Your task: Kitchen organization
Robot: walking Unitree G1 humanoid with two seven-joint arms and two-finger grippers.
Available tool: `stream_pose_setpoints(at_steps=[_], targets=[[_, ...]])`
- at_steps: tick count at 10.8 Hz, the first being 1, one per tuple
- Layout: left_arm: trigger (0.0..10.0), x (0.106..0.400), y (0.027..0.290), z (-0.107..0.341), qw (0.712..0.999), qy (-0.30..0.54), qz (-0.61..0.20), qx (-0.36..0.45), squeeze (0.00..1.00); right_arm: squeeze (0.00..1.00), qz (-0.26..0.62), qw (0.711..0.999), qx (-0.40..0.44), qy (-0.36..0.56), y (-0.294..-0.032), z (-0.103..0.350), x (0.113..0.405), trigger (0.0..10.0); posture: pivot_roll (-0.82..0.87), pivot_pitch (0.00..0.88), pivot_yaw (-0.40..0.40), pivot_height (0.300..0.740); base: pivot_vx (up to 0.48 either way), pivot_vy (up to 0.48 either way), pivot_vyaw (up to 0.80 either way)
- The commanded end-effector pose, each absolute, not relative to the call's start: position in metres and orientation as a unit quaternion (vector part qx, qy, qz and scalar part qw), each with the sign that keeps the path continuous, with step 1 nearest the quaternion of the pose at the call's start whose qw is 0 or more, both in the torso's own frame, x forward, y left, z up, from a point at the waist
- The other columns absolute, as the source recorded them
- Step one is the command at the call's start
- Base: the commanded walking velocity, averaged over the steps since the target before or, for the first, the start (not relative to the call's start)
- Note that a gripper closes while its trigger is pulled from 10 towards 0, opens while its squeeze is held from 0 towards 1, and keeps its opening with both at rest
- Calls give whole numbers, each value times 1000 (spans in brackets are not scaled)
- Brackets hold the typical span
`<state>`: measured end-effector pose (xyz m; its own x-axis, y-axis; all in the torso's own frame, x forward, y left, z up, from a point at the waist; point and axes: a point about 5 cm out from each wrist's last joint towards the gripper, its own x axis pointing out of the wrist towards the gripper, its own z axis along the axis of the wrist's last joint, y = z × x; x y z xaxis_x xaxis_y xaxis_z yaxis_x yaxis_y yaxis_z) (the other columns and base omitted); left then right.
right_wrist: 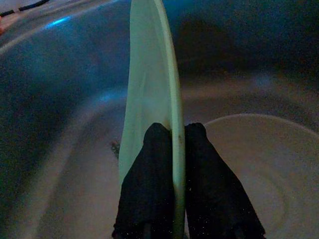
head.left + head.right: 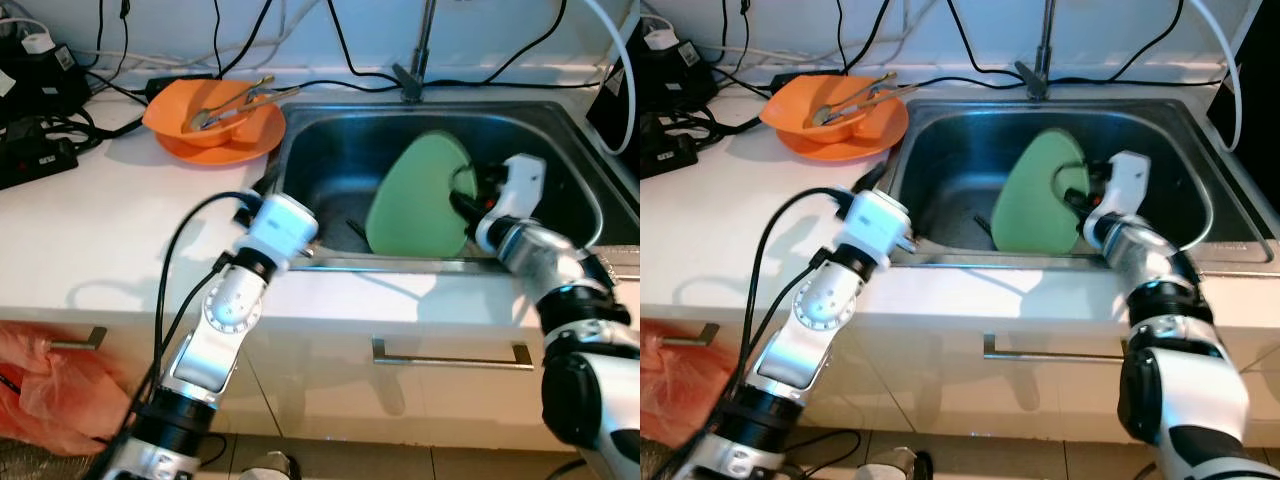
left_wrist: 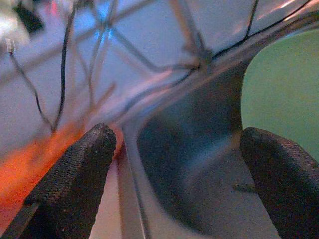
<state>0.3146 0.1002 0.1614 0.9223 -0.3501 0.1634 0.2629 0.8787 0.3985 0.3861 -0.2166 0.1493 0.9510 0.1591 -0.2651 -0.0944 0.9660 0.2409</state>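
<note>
Nearest the camera, the two silver arms reach forward over the white tabletop [image 2: 120, 220] edge toward the steel sink [image 2: 330, 150]. On the robot's right, the right pincer [image 2: 462, 195] is clamped on the rim of a green plate [image 2: 415, 200], one black finger [image 1: 149, 169] on each face, as the wrist view shows edge-on. The plate stands tilted almost upright inside the basin, its lower edge near the front wall. Beside it in the right wrist view lies a pale round dish [image 1: 259, 164] on the sink bottom.

The plate looks thin, stiff and light, probably plastic, and likely slick if wet; a rim pinch suits it, though it could pivot between the pads, so a grip deeper on the rim would steady it. The right forearm bends in over the sink's front lip, wrist angled down. The left pincer [image 3: 174, 149] hovers at the basin's left corner, fingers well apart, holding nothing. An orange bowl [image 2: 215, 120] with a spoon and other cutlery sits behind on the tabletop.
</note>
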Motion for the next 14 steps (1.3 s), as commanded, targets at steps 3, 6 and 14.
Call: stream_pose_setpoints(at_steps=[3, 6, 14], targets=[[10000, 313, 106, 154, 975, -70, -153, 146, 1000, 1000, 52, 983, 96, 150, -212, 134, 382, 10000, 220, 50, 60, 740, 0, 0, 0], [10000, 312, 107, 160, 977, -66, -139, 144, 1000, 1000, 53, 984, 85, 146, -207, 130, 380, 10000, 218, 42, 67, 740, 0, 0, 0], [10000, 310, 134, 160, 994, -55, -64, 70, 0, 1000, 59, 997, 18, 37, -199, 152, 357, 10000, 184, 9, 60, 740, 0, 0, 0]])
